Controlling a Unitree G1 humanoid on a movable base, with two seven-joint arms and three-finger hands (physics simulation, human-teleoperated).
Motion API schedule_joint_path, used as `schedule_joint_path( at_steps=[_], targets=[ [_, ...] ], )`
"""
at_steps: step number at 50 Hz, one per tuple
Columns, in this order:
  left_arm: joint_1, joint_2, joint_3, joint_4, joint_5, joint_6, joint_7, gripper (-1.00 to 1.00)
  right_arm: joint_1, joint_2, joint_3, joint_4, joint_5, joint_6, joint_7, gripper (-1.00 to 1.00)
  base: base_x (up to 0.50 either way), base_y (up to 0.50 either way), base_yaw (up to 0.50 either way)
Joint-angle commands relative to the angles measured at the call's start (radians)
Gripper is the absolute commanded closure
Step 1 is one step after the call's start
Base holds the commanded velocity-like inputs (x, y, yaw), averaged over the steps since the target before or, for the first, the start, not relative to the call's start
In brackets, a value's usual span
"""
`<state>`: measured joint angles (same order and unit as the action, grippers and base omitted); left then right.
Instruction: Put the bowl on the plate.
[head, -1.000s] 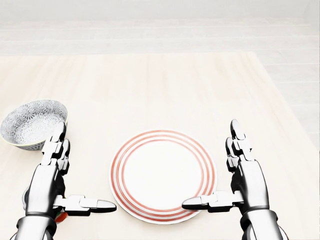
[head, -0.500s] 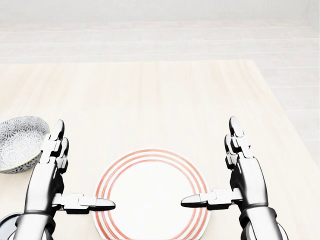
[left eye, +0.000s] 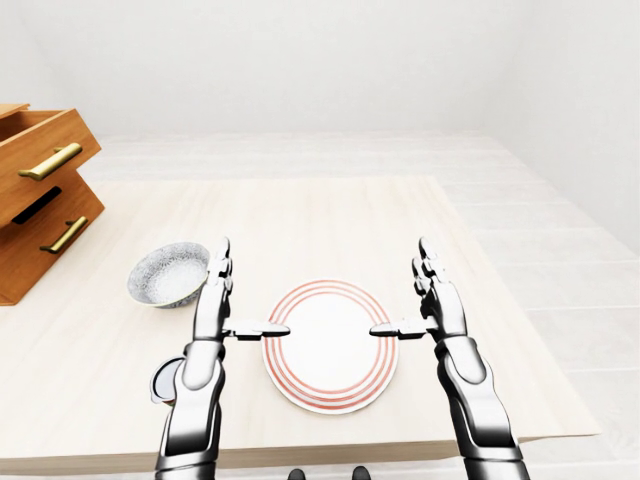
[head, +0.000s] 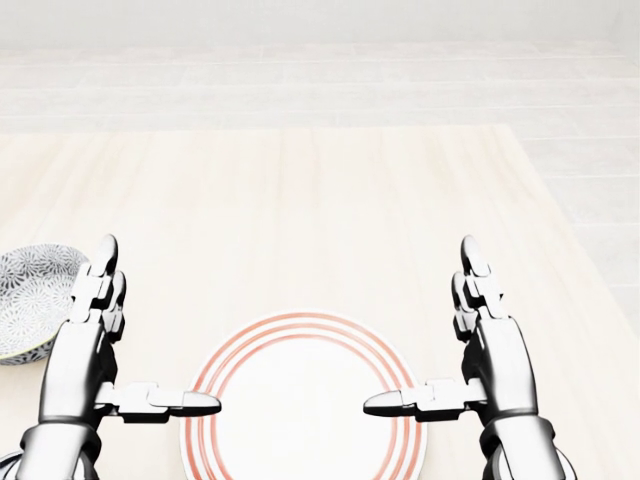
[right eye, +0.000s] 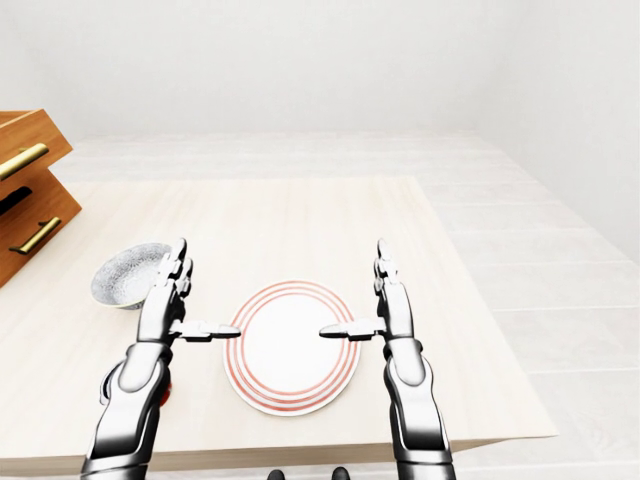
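Trouble lay, I judged, in the reach: the bowl (left eye: 168, 274) sat on the table (left eye: 330, 220), just left of my open left hand (head: 85, 340) in the head view, apart from the plate (left eye: 330, 345) between my hands. A careless sweep could shove it away. My right hand (head: 490, 350) hung open too. That view cropped bowl and plate.

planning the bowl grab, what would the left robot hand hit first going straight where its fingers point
Likely nothing: the left robot hand points up the head view over the wooden table, and the patterned bowl sits just left of that line. Clearance is hard to judge.
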<state>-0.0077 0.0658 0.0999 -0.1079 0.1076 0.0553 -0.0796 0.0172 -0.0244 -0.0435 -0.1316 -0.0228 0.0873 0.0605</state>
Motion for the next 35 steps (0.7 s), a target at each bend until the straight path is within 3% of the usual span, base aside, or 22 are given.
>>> schedule_joint_path(
  at_steps=[1, 9, 12, 16, 18, 28, 35],
  targets=[
    [-0.018, 0.027, 0.013, 0.022, 0.043, -0.019, 0.002, -1.00, 0.008, 0.002, -0.002, 0.005, 0.003, 0.000, -0.003, -1.00, 0.00, 0.00, 0.00],
    [-0.077, 0.090, 0.053, 0.078, 0.135, -0.045, 0.003, -1.00, 0.021, 0.002, -0.002, -0.002, 0.007, 0.000, -0.003, -1.00, 0.00, 0.00, 0.00],
    [-0.111, 0.109, 0.081, 0.100, 0.139, -0.033, -0.006, -1.00, 0.029, 0.002, -0.002, -0.009, 0.007, -0.001, -0.003, -1.00, 0.00, 0.00, 0.00],
    [-0.144, 0.138, 0.092, 0.135, 0.180, -0.039, 0.000, -1.00, 0.032, 0.003, -0.001, -0.011, 0.006, -0.001, -0.003, -1.00, 0.00, 0.00, 0.00],
    [-0.174, 0.165, 0.097, 0.180, 0.222, -0.068, 0.019, -1.00, 0.034, 0.003, -0.002, -0.013, 0.006, 0.000, -0.004, -1.00, 0.00, 0.00, 0.00],
    [-0.277, 0.227, 0.121, 0.308, 0.254, -0.081, 0.016, -1.00, 0.039, 0.004, -0.001, -0.025, 0.006, 0.000, -0.002, -1.00, 0.00, 0.00, 0.00],
    [-0.335, 0.263, 0.116, 0.419, 0.288, -0.122, 0.034, -1.00, 0.046, 0.003, -0.001, -0.047, 0.006, 0.000, 0.001, -1.00, 0.00, 0.00, 0.00]
  ],
)
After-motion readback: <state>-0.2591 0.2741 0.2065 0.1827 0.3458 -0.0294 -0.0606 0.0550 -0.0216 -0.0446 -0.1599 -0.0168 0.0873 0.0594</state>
